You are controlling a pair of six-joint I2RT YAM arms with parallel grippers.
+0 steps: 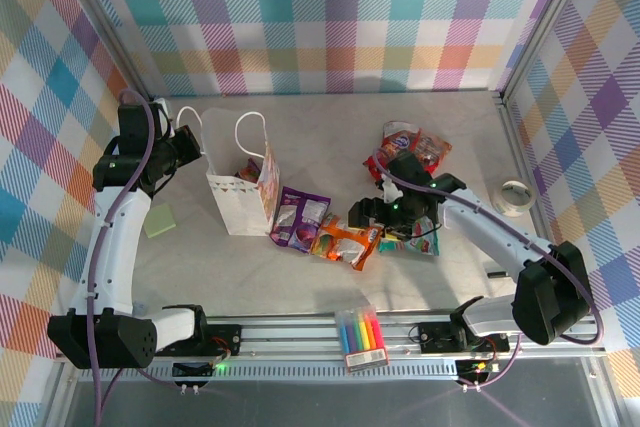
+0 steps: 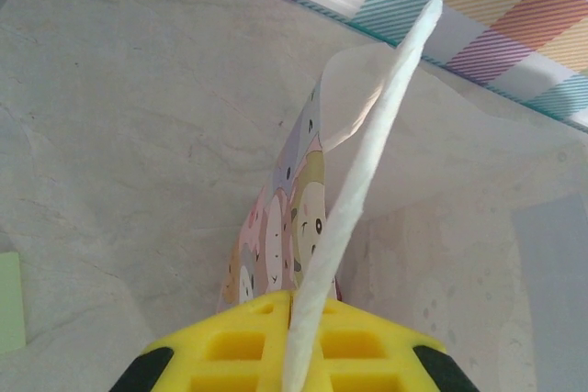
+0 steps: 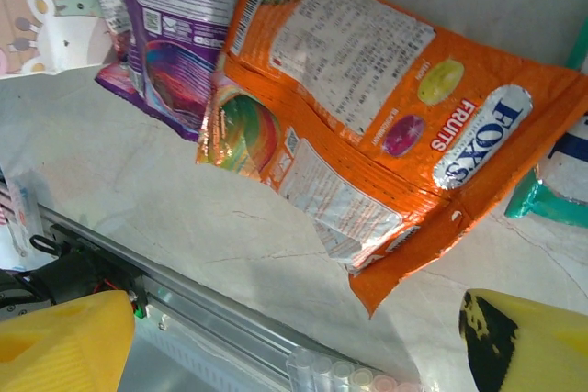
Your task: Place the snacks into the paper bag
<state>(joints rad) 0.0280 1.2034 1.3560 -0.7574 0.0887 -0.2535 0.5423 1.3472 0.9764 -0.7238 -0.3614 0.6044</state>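
Top external view: left tool (image 1: 188, 152) pinched the cord handle (image 2: 367, 162) of the paper bag (image 1: 240, 205); extra pull could topple it. Right tool (image 1: 372, 217), spread, hovered over the orange packet (image 3: 367, 135) lying on the tabletop (image 1: 330, 137) near the bag; its glossy film might slip.

A pale marbled table (image 1: 330, 137) forms the floor of the cell; pastel checked walls (image 1: 330, 17) close it in at nine, twelve and three o'clock; a metal rail (image 1: 290, 333) runs along its six o'clock edge; a pack of rainbow marker pens (image 1: 362, 339) lies across that rail at six o'clock; a roll of tape (image 1: 516, 197) lies flat at three o'clock; a green sticky pad (image 1: 159, 221) lies at nine o'clock.
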